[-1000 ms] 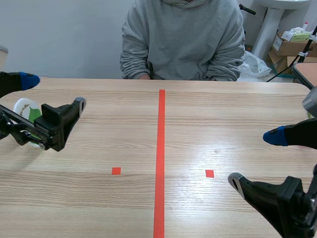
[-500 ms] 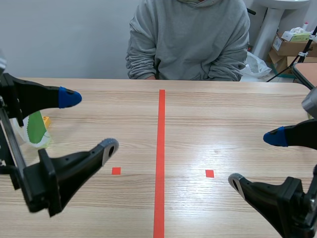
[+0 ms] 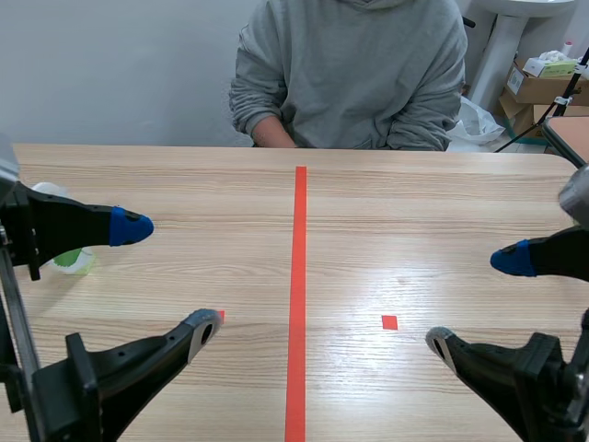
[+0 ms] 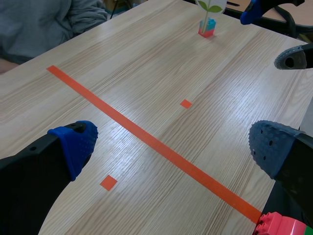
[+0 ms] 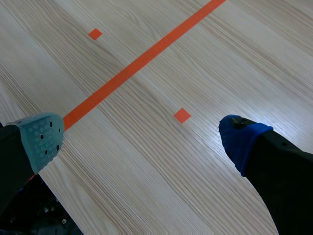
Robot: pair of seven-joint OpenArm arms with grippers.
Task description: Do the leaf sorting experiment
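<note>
At the far left of the table (image 3: 386, 212) a white leaf card (image 3: 72, 261) with a green leaf stands half hidden behind the blue-padded finger of the left gripper (image 3: 166, 278); that gripper hangs above the wood with its fingers spread wide and nothing between them; in its wrist view a red and green block (image 4: 281, 226) sits just beside its grey-padded finger, at the near end of the orange-red tape line (image 3: 299, 276); that line runs up the middle of the table toward a person (image 3: 350, 74) in a grey hoodie seated at the far edge; the right gripper (image 3: 476, 301) is also spread apart and empty, over bare wood near a small tape square (image 3: 389, 322); the left wrist view shows a second card (image 4: 207, 25), printed with a green sprig, upright in a blue and red block base near the right gripper; cardboard boxes (image 3: 543, 83) sit beyond the table's far right corner.
</note>
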